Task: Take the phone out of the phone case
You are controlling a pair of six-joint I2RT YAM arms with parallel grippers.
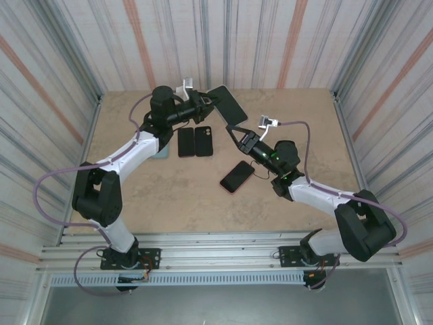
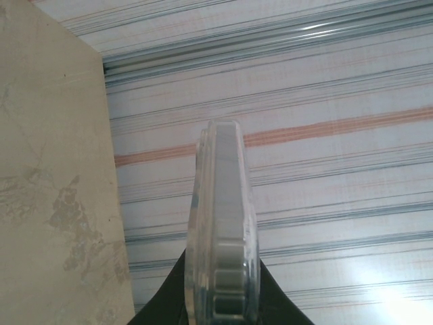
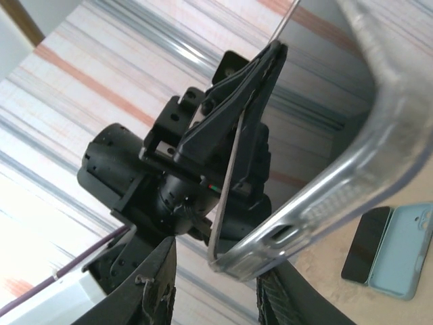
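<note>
A phone (image 1: 228,105) in a clear case (image 3: 385,142) is held in the air above the far part of the table (image 1: 169,196), between 2 robot arms. The left claw (image 1: 207,103) is closed tight across 1 end of the cased phone, which is seen edge-on from that wrist. The right claw (image 1: 238,133) is set at the opposite lower corner. Its fingers (image 3: 154,288) stand partly apart with the case's corner between them, and whether that corner is touched cannot be told.

The phone is judged rigid, fairly heavy and smooth, with breakable glass, so a firm clamp is called for. The case is judged soft and springy, and its lip is best pinched at a corner and peeled back.

Whether the phone is fully seated cannot be made out. The clear plastic blurs against the striped wall, and much of the case is cut off in the right wrist view. A pink-edged handset (image 1: 237,177) lies on the table below.
</note>
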